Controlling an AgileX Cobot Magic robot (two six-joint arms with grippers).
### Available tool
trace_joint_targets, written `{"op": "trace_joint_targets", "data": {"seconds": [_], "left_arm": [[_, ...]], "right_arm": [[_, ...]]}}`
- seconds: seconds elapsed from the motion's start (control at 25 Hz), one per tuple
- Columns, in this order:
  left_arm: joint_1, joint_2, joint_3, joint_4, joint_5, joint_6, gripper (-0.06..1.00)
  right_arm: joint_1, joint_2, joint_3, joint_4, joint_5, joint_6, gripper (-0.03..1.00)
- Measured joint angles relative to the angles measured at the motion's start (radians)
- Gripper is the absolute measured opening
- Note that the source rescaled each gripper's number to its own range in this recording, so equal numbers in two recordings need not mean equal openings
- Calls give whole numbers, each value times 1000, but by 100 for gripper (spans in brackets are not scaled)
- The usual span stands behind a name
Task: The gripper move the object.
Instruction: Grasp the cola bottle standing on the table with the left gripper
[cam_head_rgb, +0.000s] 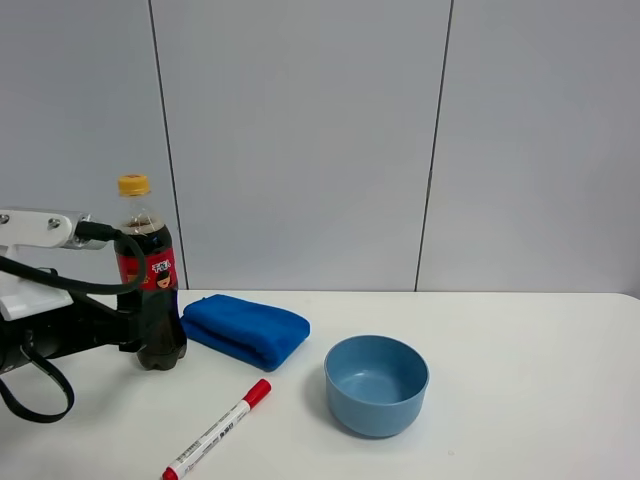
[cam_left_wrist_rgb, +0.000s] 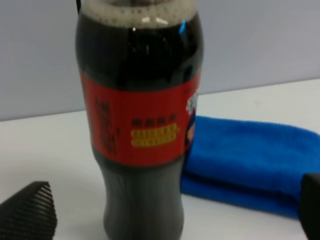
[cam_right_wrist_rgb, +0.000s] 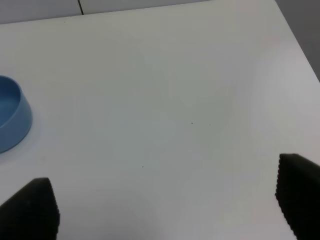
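The cola bottle (cam_head_rgb: 155, 290), dark with a yellow-orange cap and a red label, stands upright at the table's left. It fills the left wrist view (cam_left_wrist_rgb: 142, 125). My left gripper (cam_head_rgb: 130, 330) is level with the bottle's lower half, on its left side. In the left wrist view the left gripper (cam_left_wrist_rgb: 170, 210) is open. Its fingertips (cam_left_wrist_rgb: 27, 212) stand wide apart on either side of the bottle and do not touch it. My right gripper (cam_right_wrist_rgb: 165, 200) is open and empty above bare table. It does not show in the exterior view.
A folded blue cloth (cam_head_rgb: 245, 330) lies just right of the bottle and shows behind it in the left wrist view (cam_left_wrist_rgb: 250, 160). A light blue bowl (cam_head_rgb: 376, 385) stands mid-table, also in the right wrist view (cam_right_wrist_rgb: 10, 120). A red-capped white marker (cam_head_rgb: 218, 428) lies in front.
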Motion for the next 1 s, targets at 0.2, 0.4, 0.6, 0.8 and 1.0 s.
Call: {"op": "trace_joint_targets", "data": {"seconds": [0.2, 0.4, 0.6, 0.8, 1.0], "left_arm": [[0, 18, -46, -1, -6, 0, 100], [7, 45, -72, -1, 0, 0, 100], [26, 68, -104, 3, 8, 0, 100], [62, 104, -155, 21, 26, 0, 100], [69, 129, -203, 45, 43, -1, 100]], "right_arm": [[0, 0, 0, 0, 0, 0, 100], [0, 0, 0, 0, 0, 0, 100], [0, 0, 0, 0, 0, 0, 100], [0, 0, 0, 0, 0, 0, 100], [0, 0, 0, 0, 0, 0, 100]]}}
